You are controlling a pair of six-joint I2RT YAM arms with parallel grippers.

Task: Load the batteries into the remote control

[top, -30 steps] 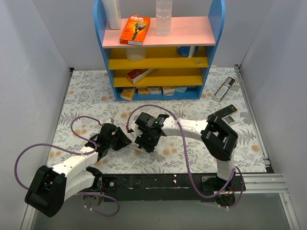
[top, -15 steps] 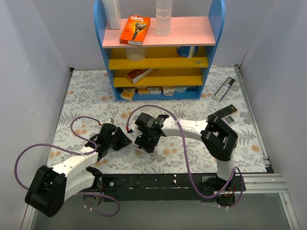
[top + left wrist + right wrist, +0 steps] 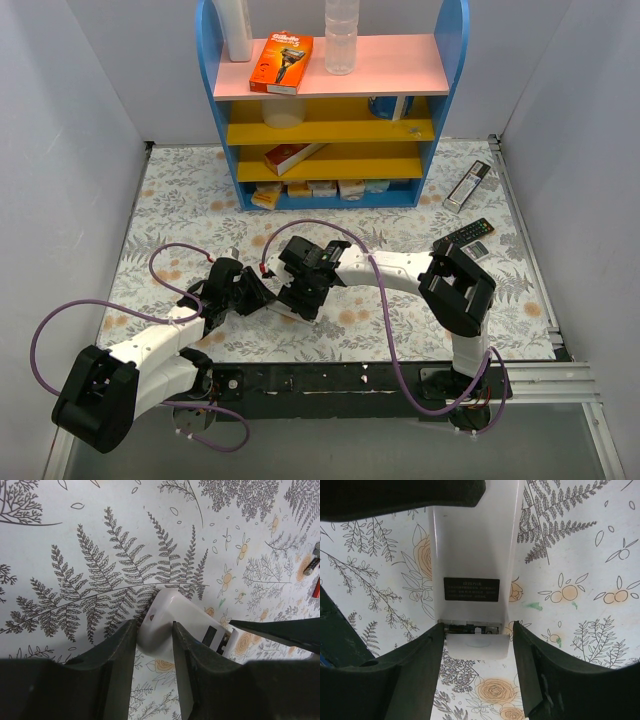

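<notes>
The left gripper (image 3: 153,630) is clamped on the remote control (image 3: 172,612). Its two dark fingers (image 3: 117,665) pinch the rounded end from either side, with no cloth showing between pad and plastic. The remote lies plain back up on the fern-printed tablecloth (image 3: 75,530). From that pinch its long axis runs off to the right of the fingers and steeply across them, so most of the body lies outside the grip.

At the far end of the body is the right gripper (image 3: 478,626), whose fingers stand apart astride it. In the right wrist view the remote comes straight down the middle between them, its black label (image 3: 471,589) just ahead of the fingertips. The battery cover (image 3: 477,647) sits level with the tips and is slid partly off, so a strip of the compartment shows at its edge. A sliver of cloth shows between one finger and the cover. This looks like a loose straddle and not a grip, though I cannot tell whether the other pad touches.

Farther right, well apart from the left fingers and beyond the remote, two of the batteries (image 3: 311,566) lie loose on the cloth at the edge of the left wrist view. None lies between the right fingers.

The left arm appears to be the holder. The free right gripper, which I judge the nearer, would have to clear the cover and fetch a cell. That cell would then go in lengthwise along the axis the left fingers are fixing.
</notes>
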